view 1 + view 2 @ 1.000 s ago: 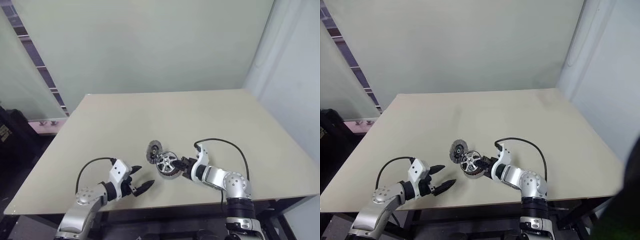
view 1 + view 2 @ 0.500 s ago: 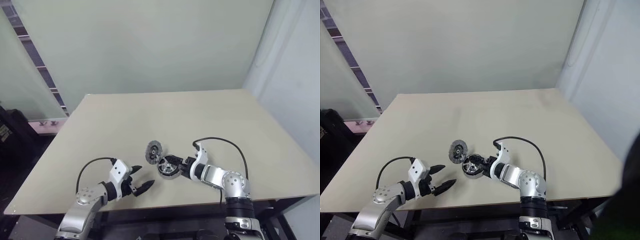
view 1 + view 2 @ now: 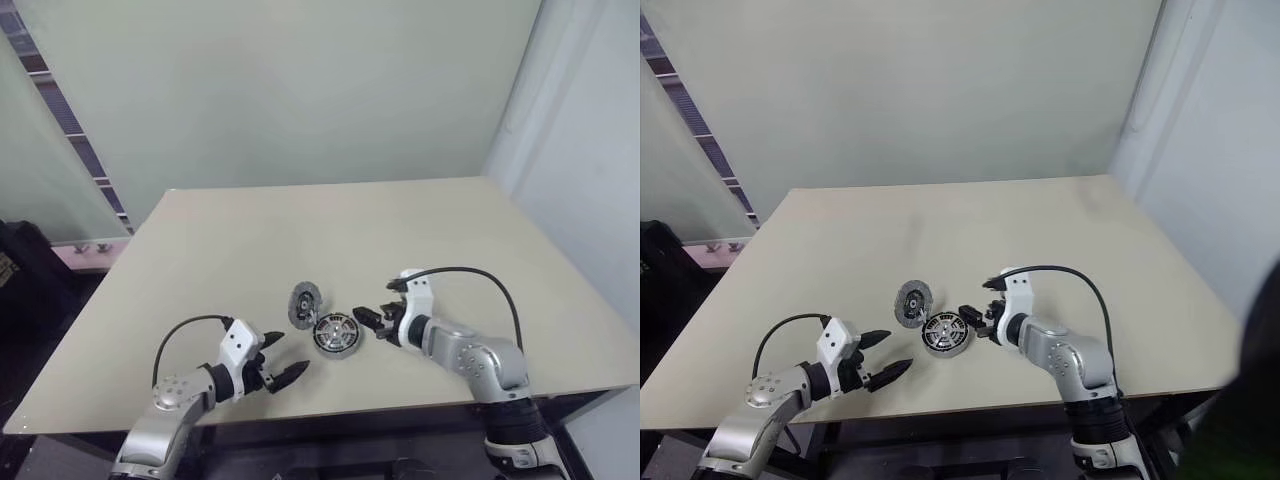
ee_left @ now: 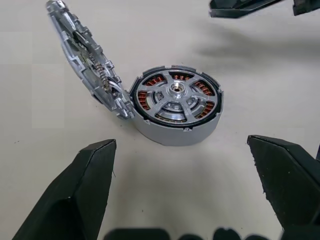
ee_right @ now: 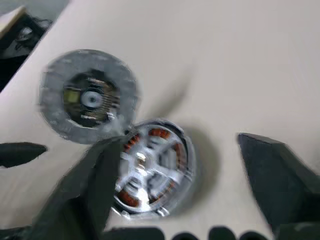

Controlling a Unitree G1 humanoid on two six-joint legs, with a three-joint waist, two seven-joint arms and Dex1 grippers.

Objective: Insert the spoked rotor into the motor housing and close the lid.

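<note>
1. Rotor first: the spoked rotor (image 4: 176,96) sits down inside the motor housing (image 4: 177,126), silver spokes lying over the copper windings, hub in the middle.
2. Housing is on the bench (image 3: 300,230), roughly in the middle between the two arms and toward the near edge.
3. The lid (image 4: 85,55) isn't on. It stands tilted up on its edge, leaning right against the housing's rim on the side away from the right arm, with its inner face turned toward the housing.
4. Left gripper (image 3: 283,358) hangs just above the bench near the front edge, fingers spread wide, nothing between them. It's near the housing but clearly apart from it.
5. Right gripper (image 3: 368,318) is just beside the housing on the opposite side from the lid, fingers apart and empty, not touching the housing as far as I can see. Its fingertips also poke into the far edge of the left wrist view.
</note>
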